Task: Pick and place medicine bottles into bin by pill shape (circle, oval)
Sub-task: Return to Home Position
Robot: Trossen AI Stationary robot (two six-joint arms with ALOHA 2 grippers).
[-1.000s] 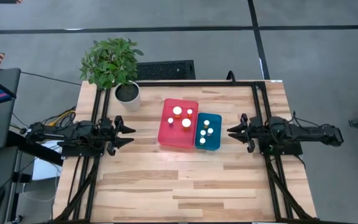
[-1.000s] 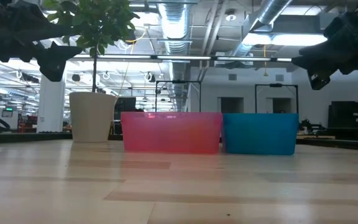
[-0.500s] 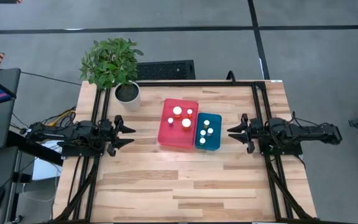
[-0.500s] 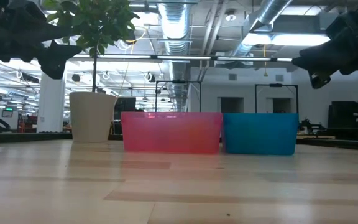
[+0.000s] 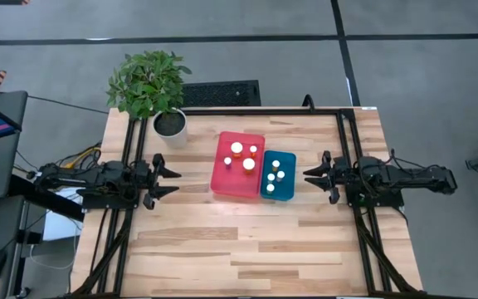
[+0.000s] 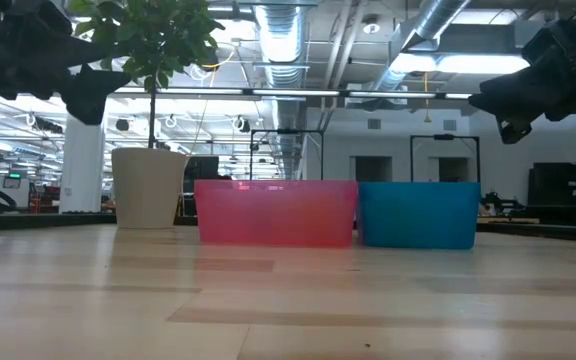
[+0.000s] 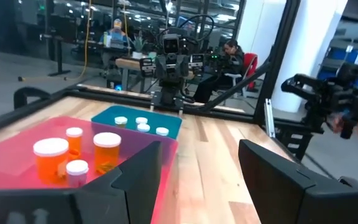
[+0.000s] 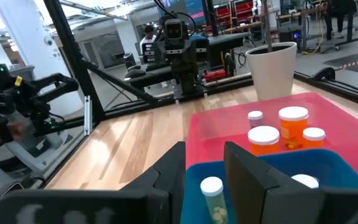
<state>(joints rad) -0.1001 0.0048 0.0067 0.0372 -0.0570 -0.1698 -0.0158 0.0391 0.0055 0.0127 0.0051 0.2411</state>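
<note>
Left gripper at 9 o'clock and right gripper at 3 are spread, empty; the blue bin should not be bumped

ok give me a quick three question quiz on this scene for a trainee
1. True or false: the left pincer and right pincer are both open and empty.
2. How many bottles stand on the table outside the pink bin and blue bin?
3. Which is nearest the plant? A pink bin, B blue bin, C right pincer.

Key: 1 true; 2 zero; 3 A.
</note>
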